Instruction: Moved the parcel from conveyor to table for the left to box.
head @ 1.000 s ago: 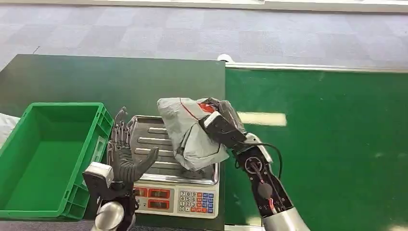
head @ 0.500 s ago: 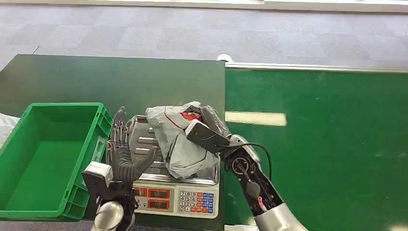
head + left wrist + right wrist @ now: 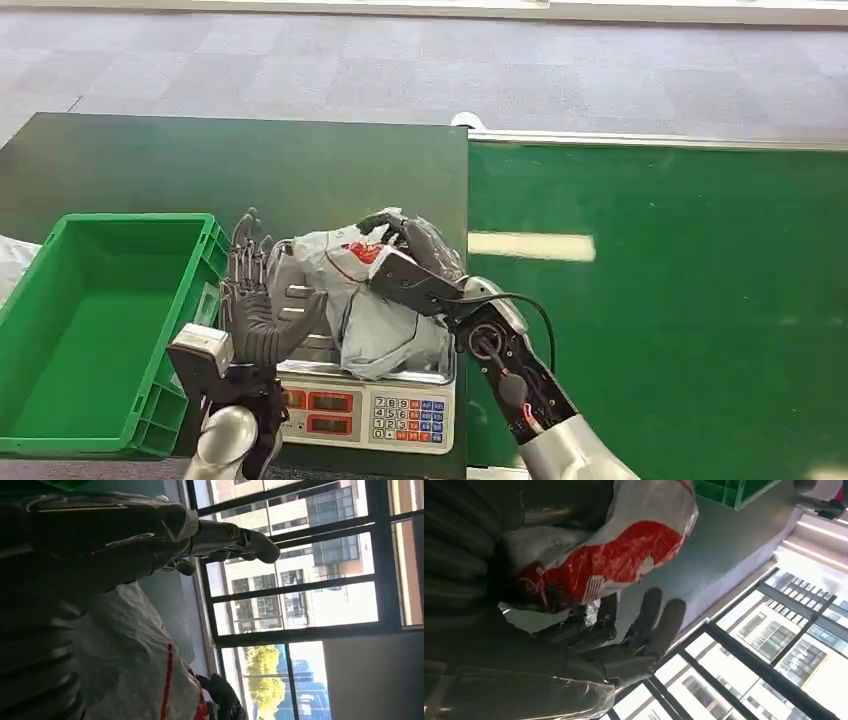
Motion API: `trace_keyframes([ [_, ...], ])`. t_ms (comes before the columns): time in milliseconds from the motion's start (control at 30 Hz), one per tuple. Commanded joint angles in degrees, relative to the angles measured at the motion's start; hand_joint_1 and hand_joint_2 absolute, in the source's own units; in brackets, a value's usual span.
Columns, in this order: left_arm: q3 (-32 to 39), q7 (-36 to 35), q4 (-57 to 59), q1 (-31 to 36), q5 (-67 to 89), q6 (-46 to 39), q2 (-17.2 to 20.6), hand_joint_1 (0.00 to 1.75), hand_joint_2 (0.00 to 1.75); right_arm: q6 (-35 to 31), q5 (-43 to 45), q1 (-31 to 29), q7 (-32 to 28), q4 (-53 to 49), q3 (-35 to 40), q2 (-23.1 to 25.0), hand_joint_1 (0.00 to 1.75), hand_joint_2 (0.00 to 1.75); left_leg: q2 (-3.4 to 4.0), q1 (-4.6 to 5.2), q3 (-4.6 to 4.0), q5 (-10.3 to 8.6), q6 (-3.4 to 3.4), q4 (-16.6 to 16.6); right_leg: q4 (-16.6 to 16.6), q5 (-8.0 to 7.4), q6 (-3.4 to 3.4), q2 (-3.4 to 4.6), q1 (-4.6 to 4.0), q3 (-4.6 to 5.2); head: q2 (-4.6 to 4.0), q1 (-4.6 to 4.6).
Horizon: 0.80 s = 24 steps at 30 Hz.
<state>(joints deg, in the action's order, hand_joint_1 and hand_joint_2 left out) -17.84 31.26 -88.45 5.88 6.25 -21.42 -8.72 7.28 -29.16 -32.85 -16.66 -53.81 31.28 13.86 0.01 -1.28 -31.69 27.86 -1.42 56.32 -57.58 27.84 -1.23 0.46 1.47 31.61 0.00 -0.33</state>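
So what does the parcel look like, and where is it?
Find the dark table beside the green conveyor. On it, a scale sits right of the green box. The parcel lies on the scale: a crinkly grey bag with red print.

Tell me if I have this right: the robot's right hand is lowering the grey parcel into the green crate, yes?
Not quite. The right hand is letting go of the grey parcel on the metal tray of the weighing scale, not the green crate, which sits empty beside it. The head view shows this.
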Motion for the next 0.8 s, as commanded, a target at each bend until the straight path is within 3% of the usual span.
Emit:
trace_keyframes([
  [33, 1.09, -0.25, 3.45, 1.72, -0.43, 0.07, -0.15, 0.0, 1.75, 0.52, 3.0, -2.15, 0.87, 1.99, -0.91, 0.05, 0.0, 1.75, -0.01, 0.02, -0.01, -0.08, 0.1, -0.05, 0.03, -0.06, 0.13, -0.06, -0.02, 0.02, 0.0, 0.0],
  [300, 1.63, -0.24, 3.21, 1.73, -0.48, 0.18, -0.4, 0.0, 1.75, -0.55, 4.14, -2.48, 3.22, 0.79, -1.27, -0.09, 0.0, 1.75, 0.0, 0.02, -0.03, -0.03, 0.06, 0.01, -0.02, -0.02, 0.07, -0.04, 0.0, 0.04, 0.0, 0.0],
  [800, 2.08, -0.15, 4.02, 1.77, -0.39, 0.91, -1.06, 0.0, 1.75, -5.66, 8.11, -0.63, 1.47, -4.36, -6.8, -2.38, 0.0, 1.75, -0.1, 0.0, -0.03, -0.05, 0.07, -0.01, 0.03, -0.02, 0.08, -0.13, -0.02, 0.01, 0.0, 0.0],
])
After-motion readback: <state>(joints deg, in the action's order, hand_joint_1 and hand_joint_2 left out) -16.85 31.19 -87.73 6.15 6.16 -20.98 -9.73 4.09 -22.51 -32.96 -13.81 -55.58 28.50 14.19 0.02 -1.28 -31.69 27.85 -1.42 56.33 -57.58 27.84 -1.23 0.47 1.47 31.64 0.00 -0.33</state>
